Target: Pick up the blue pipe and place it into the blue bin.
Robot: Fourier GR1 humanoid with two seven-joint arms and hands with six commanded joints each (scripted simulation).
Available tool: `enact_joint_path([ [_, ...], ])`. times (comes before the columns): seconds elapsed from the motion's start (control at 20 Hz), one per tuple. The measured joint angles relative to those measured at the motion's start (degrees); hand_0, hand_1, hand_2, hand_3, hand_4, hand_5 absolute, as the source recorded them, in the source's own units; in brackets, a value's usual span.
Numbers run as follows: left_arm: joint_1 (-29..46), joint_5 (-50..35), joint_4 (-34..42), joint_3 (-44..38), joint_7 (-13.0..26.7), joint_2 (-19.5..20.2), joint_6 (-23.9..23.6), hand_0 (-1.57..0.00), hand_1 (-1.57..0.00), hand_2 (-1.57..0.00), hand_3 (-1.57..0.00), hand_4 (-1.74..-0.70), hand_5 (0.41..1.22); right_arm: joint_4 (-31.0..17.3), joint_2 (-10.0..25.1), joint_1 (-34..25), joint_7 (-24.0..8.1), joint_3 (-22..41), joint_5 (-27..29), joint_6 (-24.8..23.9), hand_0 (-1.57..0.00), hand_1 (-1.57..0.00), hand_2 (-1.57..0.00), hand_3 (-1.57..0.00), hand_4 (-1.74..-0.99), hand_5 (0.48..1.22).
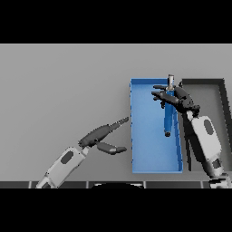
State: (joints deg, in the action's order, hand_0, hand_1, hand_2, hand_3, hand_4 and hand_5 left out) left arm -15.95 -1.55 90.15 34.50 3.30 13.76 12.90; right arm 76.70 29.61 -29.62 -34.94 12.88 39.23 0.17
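Left hand [103, 134] sits low on the grey table [63, 86], just left of the blue bin [147, 156], fingers straight and spread, thumb out, holding nothing; fingertips reach toward the bin's left wall, contact unclear. Blue bin is a long open tray, running near to far. Blue pipe [168, 118] is held up over its right side, lengthwise, near end dark, far end with a grey cap poking past the bin's far rim. Right hand [177, 99] grips the pipe's far half between thumb and fingers. Dark bin [221, 97] just right of the blue one.
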Motion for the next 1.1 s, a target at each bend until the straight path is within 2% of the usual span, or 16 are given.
enact_joint_path([
  [0.05,0.1,0.0,0.4,0.0,0.1,0.5,0.2,0.0,0.0,0.0,0.0,-0.89,0.455,-0.6,1.5,0.3,0.0,3.6,2.1,-1.5,-1.56,-1.46,-1.39,-1.12,-1.547,1.133],
  [0.1,0.1,0.1,0.3,0.0,0.9,0.4,0.0,0.0,0.0,0.0,0.0,-0.89,0.453,-2.1,3.2,-0.3,0.0,7.5,4.7,-3.8,-1.31,-1.17,-1.11,-0.9,-1.503,1.15],
  [0.2,-0.8,0.1,-0.6,-0.2,1.7,-0.2,-0.1,0.0,0.0,0.0,0.0,-0.89,0.453,-3.9,7.1,-2.2,0.0,15.4,12.4,-7.6,-0.84,-0.75,-0.71,-0.57,-1.392,1.176],
  [0.3,-1.2,-0.2,-0.7,-0.4,1.7,-0.1,0.1,0.0,0.0,0.0,0.0,-0.89,0.453,-5.3,9.3,-3.8,0.0,20.7,17.3,-9.4,-0.53,-0.48,-0.46,-0.37,-1.285,1.141],
  [0.4,-1.4,-0.1,-1.1,-0.1,2.7,-0.6,0.1,0.0,0.0,0.0,0.0,-0.89,0.452,-5.6,11.6,-6.3,0.0,26.4,18.6,-7.6,-0.34,-0.31,-0.29,-0.23,-1.208,1.028],
  [0.5,-0.8,-0.1,-0.8,-0.1,1.8,-0.3,0.1,0.0,0.0,0.0,0.0,-0.89,0.453,-5.5,13.0,-7.5,0.0,29.5,16.1,-6.6,-0.22,-0.19,-0.19,-0.15,-1.165,0.924],
  [0.6,-1.3,0.2,-0.9,-0.1,1.7,-0.8,-0.3,0.0,0.0,0.0,0.0,-0.9,0.45,-5.8,13.4,-8.3,0.0,32.2,12.2,-5.7,-0.14,-0.12,-0.12,-0.1,-1.131,0.857],
  [0.65,-0.7,0.2,-0.8,-0.1,0.8,-0.3,-0.2,0.0,0.0,0.0,0.0,-0.9,0.45,-6.6,13.2,-8.3,1.6,32.7,10.9,-5.1,-0.11,-0.1,-0.09,-0.08,-1.125,0.821],
  [0.8,-0.3,-0.2,-0.3,0.1,1.3,-0.3,0.3,0.0,0.0,0.0,0.0,-0.91,0.457,-8.2,12.9,-9.0,3.3,32.9,9.1,-5.3,-0.06,-0.05,-0.05,-0.04,-1.124,0.738],
  [0.9,-0.1,-0.3,-0.1,0.0,1.0,0.0,0.2,0.0,0.0,0.0,0.0,-0.91,0.459,-8.4,12.6,-9.3,2.1,33.7,8.3,-6.3,-0.04,-0.03,-0.03,-0.02,-1.122,0.705],
  [1.0,-0.8,-0.6,-0.6,-0.1,2.3,-0.7,0.1,0.0,0.0,0.0,0.0,-0.92,0.462,-7.9,12.8,-8.6,3.7,32.9,8.9,-6.4,-0.02,-0.02,-0.02,-0.02,-1.119,0.695],
  [1.1,-0.3,-0.2,-1.4,-0.3,0.9,-0.2,0.3,0.0,0.0,0.0,0.0,-0.92,0.465,-8.5,13.0,-8.5,4.3,32.7,9.1,-5.8,-0.01,-0.01,-0.01,-0.01,-1.127,0.68],
])
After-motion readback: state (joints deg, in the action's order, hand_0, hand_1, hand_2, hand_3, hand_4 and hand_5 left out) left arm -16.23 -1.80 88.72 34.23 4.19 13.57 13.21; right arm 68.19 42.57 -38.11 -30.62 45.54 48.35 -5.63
